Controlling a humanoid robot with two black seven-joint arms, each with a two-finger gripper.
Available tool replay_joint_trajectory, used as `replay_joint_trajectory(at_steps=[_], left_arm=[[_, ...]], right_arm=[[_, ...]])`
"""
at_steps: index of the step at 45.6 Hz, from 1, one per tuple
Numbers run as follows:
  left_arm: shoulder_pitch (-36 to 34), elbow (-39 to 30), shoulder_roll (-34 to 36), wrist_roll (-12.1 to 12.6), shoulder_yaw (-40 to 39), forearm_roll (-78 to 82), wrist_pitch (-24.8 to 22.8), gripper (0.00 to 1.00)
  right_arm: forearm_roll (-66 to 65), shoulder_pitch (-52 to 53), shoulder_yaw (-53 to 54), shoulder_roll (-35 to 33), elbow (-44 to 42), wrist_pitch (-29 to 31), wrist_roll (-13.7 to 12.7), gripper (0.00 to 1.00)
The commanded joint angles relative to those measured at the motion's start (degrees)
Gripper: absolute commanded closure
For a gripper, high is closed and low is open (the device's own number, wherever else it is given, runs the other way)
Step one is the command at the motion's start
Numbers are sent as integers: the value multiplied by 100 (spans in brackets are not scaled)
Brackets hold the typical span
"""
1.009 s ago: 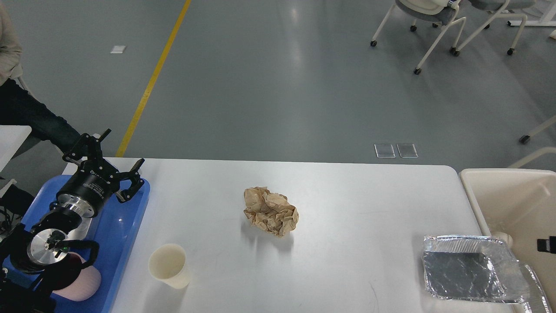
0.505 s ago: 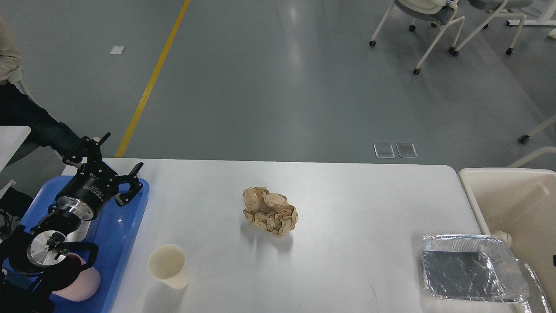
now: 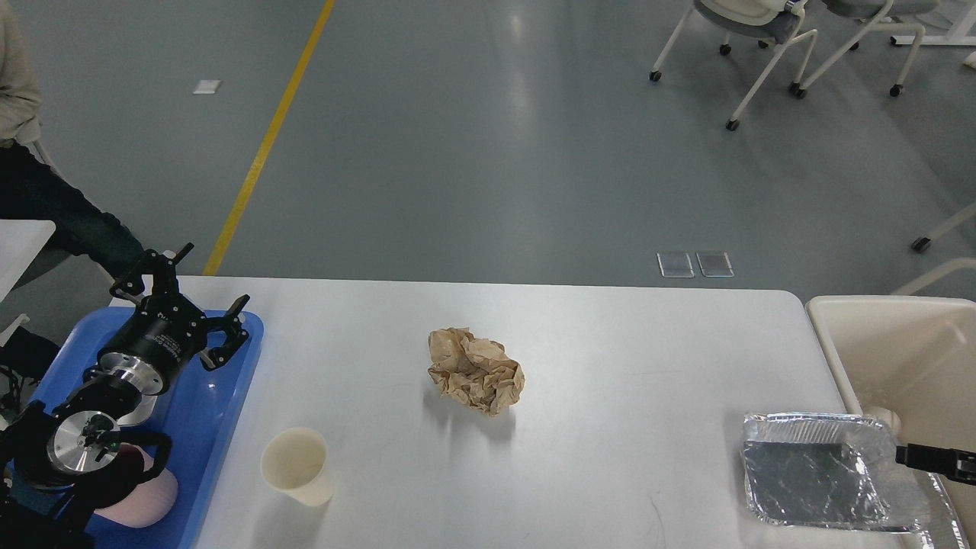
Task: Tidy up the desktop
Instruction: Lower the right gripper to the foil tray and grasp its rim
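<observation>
The desktop [image 3: 610,358], a wide white-grey top with rounded corners, fills the near half of the view; beyond its far edge lies grey floor with a yellow line [image 3: 267,141] running away at the left and white wheeled chairs [image 3: 755,46] at the far right. On the top a crumpled brown paper ball [image 3: 475,370] sits near the middle, a cream paper cup [image 3: 297,466] stands upright near the left front, and a foil tray [image 3: 820,471] lies at the right front, just beside a beige bin [image 3: 900,343] standing off the right edge. A blue plastic tray [image 3: 206,412] lies along the left edge, with a pink bowl [image 3: 149,499] at its near end. The left gripper [image 3: 200,305] hangs over the tray's far end, its fingers spread apart and empty. Compared with a second ago it has drawn slightly back toward the left, and a thin black part of the right gripper [image 3: 934,460] has come in at the right edge over the foil tray's corner; whether that one is released or clenched cannot be told. Paper ball, cup and tray have not shifted. Wide bare surface separates the ball from everything else.
</observation>
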Motion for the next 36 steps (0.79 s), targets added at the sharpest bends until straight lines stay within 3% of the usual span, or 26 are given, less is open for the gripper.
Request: replay_joint_trajectory(at_steps=[1, 27, 29, 32, 34, 36], left_arm=[[13, -7, 5, -4, 3, 1, 11, 3], [101, 2, -13, -4, 3, 1, 3, 3], [101, 2, -13, -4, 3, 1, 3, 3], [118, 2, -13, -4, 3, 1, 3, 3], [127, 2, -13, -4, 3, 1, 3, 3], [127, -7, -4, -4, 3, 1, 3, 3]], right_arm=[[-67, 40, -196, 257, -118, -44, 6, 0], [-76, 752, -1532, 1048, -1261, -817, 164, 2], [-76, 778, -1577, 1101, -1279, -879, 173, 11], [-76, 796, -1612, 1180, -1384, -905, 164, 40], [-67, 796, -1621, 1197, -1428, -896, 164, 65], [-58, 796, -1656, 1206, -1463, -888, 164, 74]])
